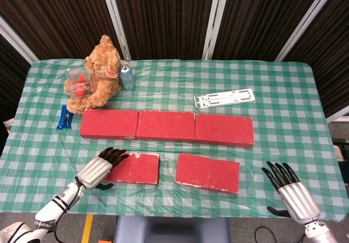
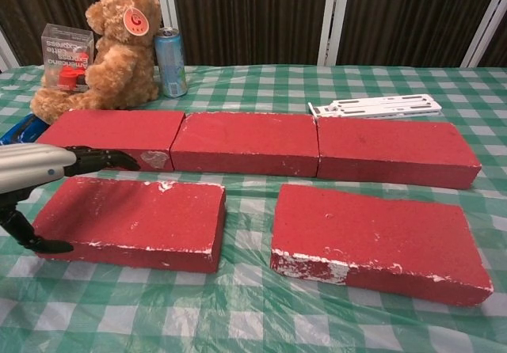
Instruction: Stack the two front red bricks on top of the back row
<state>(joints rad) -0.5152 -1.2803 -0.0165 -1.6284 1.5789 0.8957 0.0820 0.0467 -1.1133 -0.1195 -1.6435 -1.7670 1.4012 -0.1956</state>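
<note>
Left hand: our left hand reaches over the left end of the front-left brick — fingers apart and extended above its top, thumb below its front edge, holding nothing; whether it touches the brick we cannot tell.
Right hand: our right hand hovers at 4 o'clock over the worktop, near its front edge, fingers spread wide, empty, well apart from the bricks.
Front bricks: the front-left brick lies flat at 7 o'clock; the front-right brick lies flat at 6 o'clock, a gap between them.
Back row: three red bricks — left, middle, right — lie end to end just behind the front pair, nothing on top.
Far corner: at 10 o'clock a teddy bear sits beside a clear box and a can; a blue object lies near the left brick's end.
Behind the row: a white strip lies at 1 o'clock.
</note>
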